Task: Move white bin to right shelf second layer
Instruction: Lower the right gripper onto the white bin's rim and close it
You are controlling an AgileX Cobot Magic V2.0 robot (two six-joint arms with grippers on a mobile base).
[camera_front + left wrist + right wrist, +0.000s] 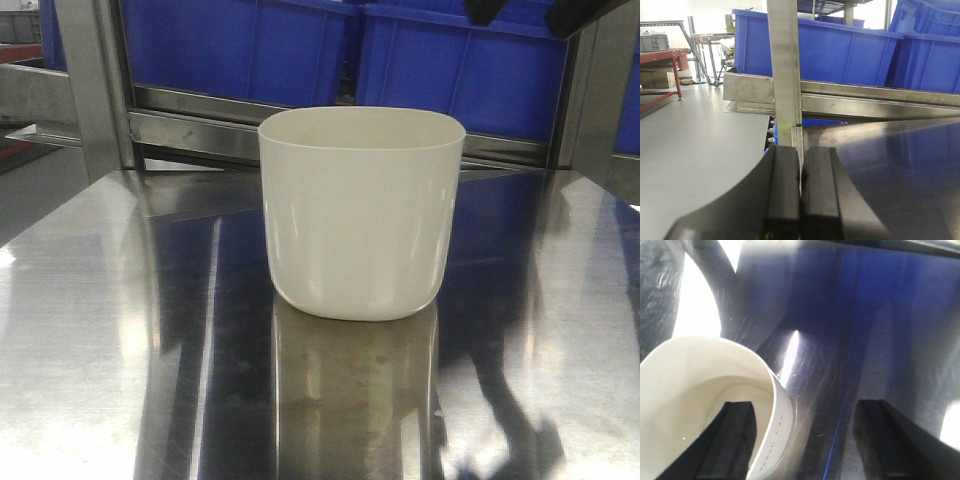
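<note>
The white bin (360, 220) stands upright and empty in the middle of the mirror-like steel table (100, 330). Seen from the right wrist, my right gripper (805, 405) is open above the bin (700, 370). One finger hangs over its inside and the other over the table (865, 330) outside its wall, touching nothing. Its dark fingertips (487, 10) just show at the top of the front view. My left gripper (800, 170) is shut on nothing, near the table's left back corner. The right shelf second layer is out of view.
Blue crates (460, 70) sit on a steel rack level (190, 125) right behind the table. A steel upright post (785, 75) stands straight in front of the left gripper, with blue crates (840, 50) behind it. Open floor lies to the left.
</note>
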